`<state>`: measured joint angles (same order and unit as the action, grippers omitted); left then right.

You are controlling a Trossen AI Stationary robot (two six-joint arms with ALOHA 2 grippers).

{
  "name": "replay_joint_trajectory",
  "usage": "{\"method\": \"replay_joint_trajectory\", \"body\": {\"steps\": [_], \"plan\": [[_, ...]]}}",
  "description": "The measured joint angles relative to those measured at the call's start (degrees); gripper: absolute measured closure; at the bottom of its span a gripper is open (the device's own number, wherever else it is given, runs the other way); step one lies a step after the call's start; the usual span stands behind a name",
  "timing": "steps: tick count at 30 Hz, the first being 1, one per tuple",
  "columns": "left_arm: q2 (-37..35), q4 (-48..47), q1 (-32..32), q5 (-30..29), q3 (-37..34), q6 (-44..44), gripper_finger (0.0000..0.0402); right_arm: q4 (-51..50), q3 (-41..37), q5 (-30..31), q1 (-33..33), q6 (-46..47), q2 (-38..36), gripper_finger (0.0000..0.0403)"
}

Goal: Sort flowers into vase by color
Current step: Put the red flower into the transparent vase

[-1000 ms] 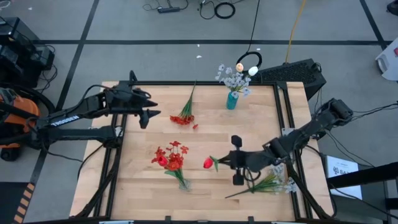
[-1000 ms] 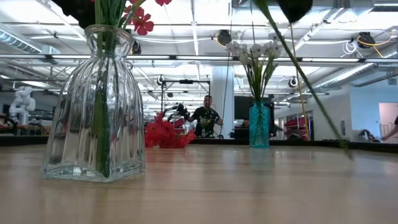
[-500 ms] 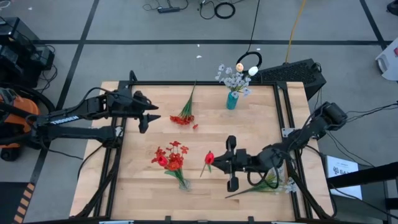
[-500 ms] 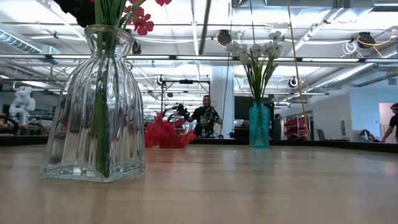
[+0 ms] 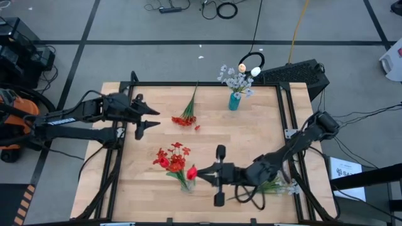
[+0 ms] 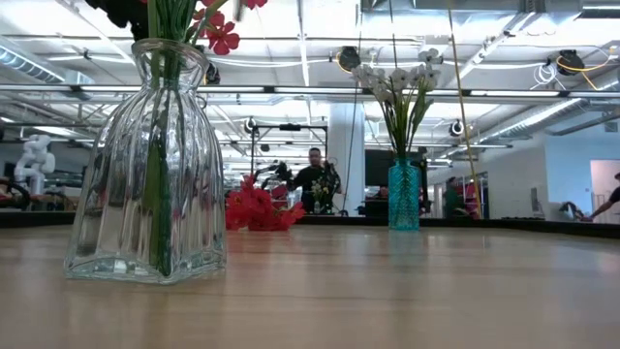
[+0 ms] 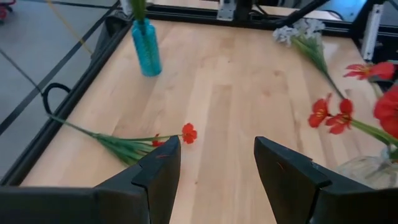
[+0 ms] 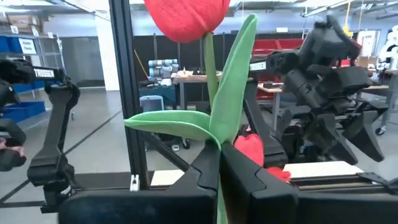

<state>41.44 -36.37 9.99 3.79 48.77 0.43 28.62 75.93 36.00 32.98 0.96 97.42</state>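
My right claw [image 5: 210, 174] is clenched on the red tulip [image 5: 191, 172] stem, holding the bloom right at the clear vase [image 5: 186, 184] of red flowers [image 5: 171, 158]. My left claw [image 5: 148, 118] hangs released, away from that vase, near the red sprig [image 5: 185, 116] on the worktop [image 5: 251, 135].
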Motion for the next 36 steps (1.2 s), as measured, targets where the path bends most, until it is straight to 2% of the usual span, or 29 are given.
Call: {"method": "replay_joint_trajectory", "body": {"steps": [4, 11, 17, 27, 36], "plan": [[-0.06, -0.08, -1.98, 0.05, 0.0, -0.04, 0.0191, 0.9, 1.85, -0.08, -0.67, 1.21, 3.92, 0.0402], [-0.06, -0.15, -4.41, 0.07, 0.0, -0.07, 0.0191, 8.08, 2.27, 0.56, -1.58, 2.5, 8.8, 0.0402], [-0.06, -0.17, -5.28, 0.07, 0.0, -0.04, 0.0191, 7.19, 2.29, 3.13, -1.83, 3.59, 11.43, 0.0403], [-0.06, -0.4, -5.26, 0.07, 0.0, -0.07, 0.0191, 2.09, 2.29, 2.98, -3.8, 15.23, 14.27, 0.0401], [-0.06, -5.53, -5.26, 0.07, -0.02, -0.04, 0.0191, -0.96, 2.29, 2.85, -4.14, 21.17, 13.69, 0.0341]]}}
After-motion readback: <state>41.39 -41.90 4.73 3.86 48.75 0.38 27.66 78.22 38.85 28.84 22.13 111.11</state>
